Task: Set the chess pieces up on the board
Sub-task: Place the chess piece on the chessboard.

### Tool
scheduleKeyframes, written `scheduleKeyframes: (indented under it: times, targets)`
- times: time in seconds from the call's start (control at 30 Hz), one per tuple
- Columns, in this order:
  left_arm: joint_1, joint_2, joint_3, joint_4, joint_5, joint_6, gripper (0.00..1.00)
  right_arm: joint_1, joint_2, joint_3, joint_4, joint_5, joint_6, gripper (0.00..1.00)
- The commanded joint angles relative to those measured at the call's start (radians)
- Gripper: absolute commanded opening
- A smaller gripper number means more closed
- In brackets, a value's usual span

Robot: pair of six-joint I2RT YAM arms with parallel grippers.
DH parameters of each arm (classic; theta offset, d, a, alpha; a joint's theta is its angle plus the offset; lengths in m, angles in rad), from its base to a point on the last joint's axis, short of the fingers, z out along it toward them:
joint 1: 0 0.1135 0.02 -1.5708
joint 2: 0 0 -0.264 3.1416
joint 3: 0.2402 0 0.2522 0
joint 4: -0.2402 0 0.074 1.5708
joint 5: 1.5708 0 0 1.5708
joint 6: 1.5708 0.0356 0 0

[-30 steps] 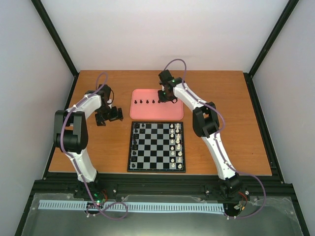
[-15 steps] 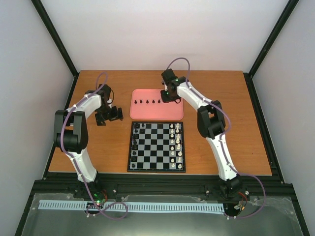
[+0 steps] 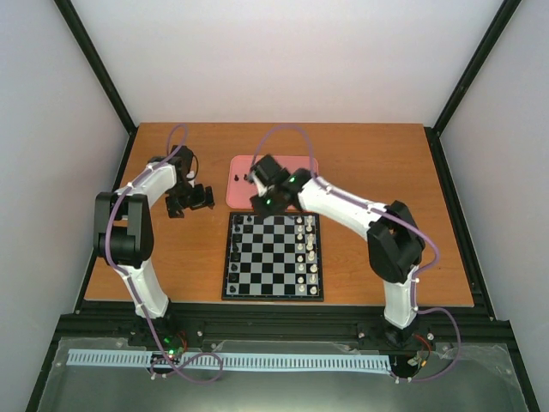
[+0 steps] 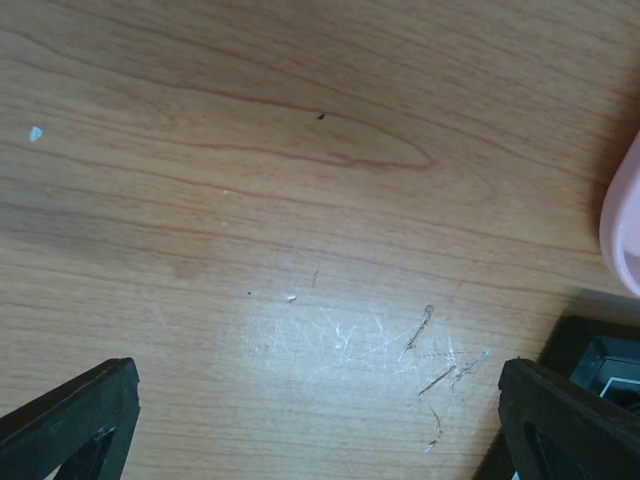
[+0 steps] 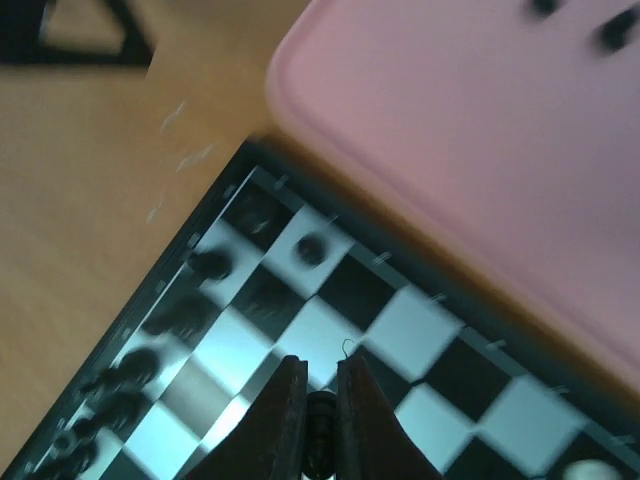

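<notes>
The board (image 3: 273,255) lies near the middle of the table's front edge. Black chess pieces (image 3: 235,249) stand along its left edge, with one more (image 3: 250,220) in the second column. My right gripper (image 3: 262,202) hovers over the board's far left corner. In the right wrist view it (image 5: 320,375) is shut on a small black piece (image 5: 322,425) above a pale square. Blurred black pieces (image 5: 310,250) stand nearby. My left gripper (image 3: 193,199) is low over bare table left of the tray. It (image 4: 320,440) is open and empty.
A pink tray (image 3: 302,196) lies just behind the board, partly hidden by my right arm. A few black pieces (image 5: 610,35) remain on it. White pieces (image 3: 306,251) fill the board's two right columns. The tray's edge (image 4: 622,220) shows beside my left gripper.
My right gripper has moved from the tray's right part leftward and nearer, to over the board's far left corner, holding a black piece. The left arm has not moved.
</notes>
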Motion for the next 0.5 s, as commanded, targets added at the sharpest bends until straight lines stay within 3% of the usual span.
scheduleKeyframes:
  times: [0.0,0.47]
  targets:
    - [0.005,-0.01,0.046,-0.011,-0.01,0.019,1.0,0.094,-0.003,-0.086,0.071,-0.02,0.054,0.03]
    - [0.005,-0.068,0.004,-0.004,-0.028,0.02,1.0,0.167,0.094,-0.075,0.108,-0.062,0.031,0.03]
